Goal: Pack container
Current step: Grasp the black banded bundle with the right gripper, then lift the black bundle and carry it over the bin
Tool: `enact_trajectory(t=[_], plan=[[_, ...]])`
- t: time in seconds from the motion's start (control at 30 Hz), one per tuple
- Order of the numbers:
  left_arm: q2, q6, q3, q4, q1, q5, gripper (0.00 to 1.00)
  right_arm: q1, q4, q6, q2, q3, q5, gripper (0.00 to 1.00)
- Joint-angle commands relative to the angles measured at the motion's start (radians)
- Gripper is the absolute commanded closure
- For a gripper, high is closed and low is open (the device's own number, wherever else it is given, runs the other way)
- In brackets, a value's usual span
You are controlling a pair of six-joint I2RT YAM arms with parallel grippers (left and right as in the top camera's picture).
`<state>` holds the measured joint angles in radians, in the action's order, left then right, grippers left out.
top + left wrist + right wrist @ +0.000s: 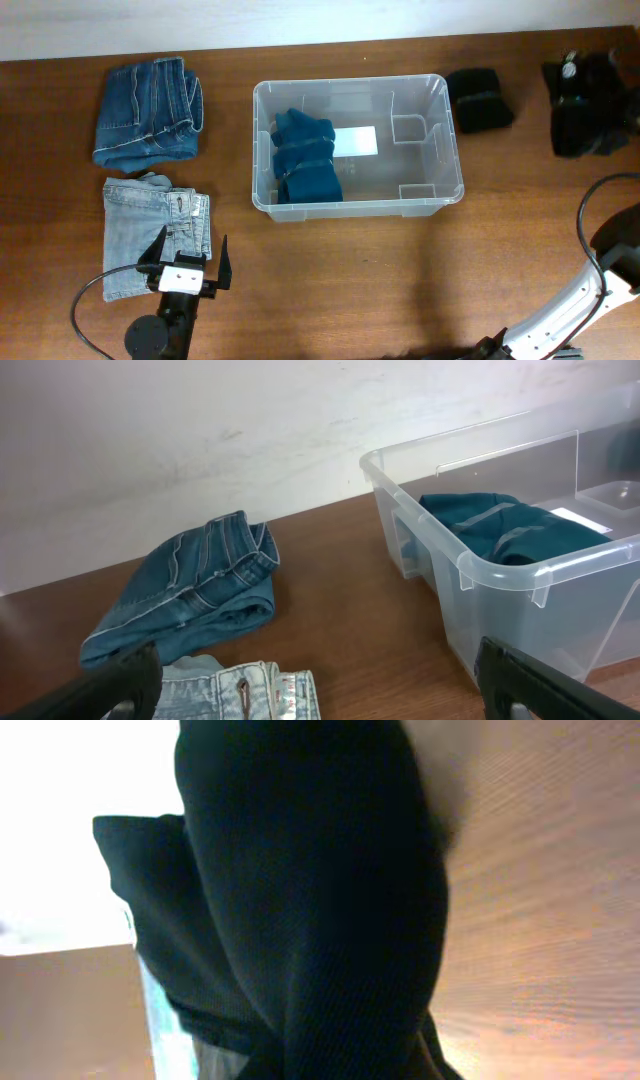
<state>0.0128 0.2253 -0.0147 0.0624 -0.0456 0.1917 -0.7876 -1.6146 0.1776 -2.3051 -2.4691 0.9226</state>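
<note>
The container (350, 82) is a clear bin in the middle of the table, with a folded teal garment (305, 160) in its left half. The left wrist view shows its near corner (470, 555) and the teal garment (500, 525) inside. My left gripper (190, 252) hangs open over the right edge of folded light-blue jeans (135, 235), nothing between its fingers (110, 685). My right gripper (588, 105) is at the far right, holding up a black garment (310, 900) that fills the right wrist view and hides its fingers.
Folded dark-blue jeans (148, 110) lie at the back left, behind the light-blue jeans (235, 695). A second folded black garment (480, 98) lies just right of the container. A white wall runs along the table's far edge.
</note>
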Motion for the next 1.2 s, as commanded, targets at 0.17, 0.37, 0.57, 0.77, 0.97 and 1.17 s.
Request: enact_trajectory(t=[0.17, 0.37, 0.57, 0.77, 0.97, 1.17], plan=[[-0.007, 0.016, 0.006, 0.000, -0.001, 0.011, 0.01, 0.098, -0.084, -0.179, 0.148, -0.174, -0.015, 0.96], [-0.007, 0.016, 0.006, 0.000, -0.001, 0.011, 0.01, 0.230, -0.084, -0.336, 0.269, -0.174, -0.239, 0.96], [-0.007, 0.016, 0.006, 0.000, -0.001, 0.011, 0.01, 0.472, -0.084, -0.559, 0.291, -0.170, -0.438, 0.96], [-0.007, 0.016, 0.006, 0.000, -0.001, 0.011, 0.00, 0.747, -0.032, -0.819, 0.283, -0.121, -0.699, 0.96], [-0.007, 0.016, 0.006, 0.000, -0.001, 0.011, 0.01, 0.944, 0.037, -0.995, 0.283, -0.041, -0.854, 0.96], [-0.007, 0.016, 0.006, 0.000, -0.001, 0.011, 0.01, 1.051, 0.139, -1.078, 0.283, 0.130, -0.938, 0.96]])
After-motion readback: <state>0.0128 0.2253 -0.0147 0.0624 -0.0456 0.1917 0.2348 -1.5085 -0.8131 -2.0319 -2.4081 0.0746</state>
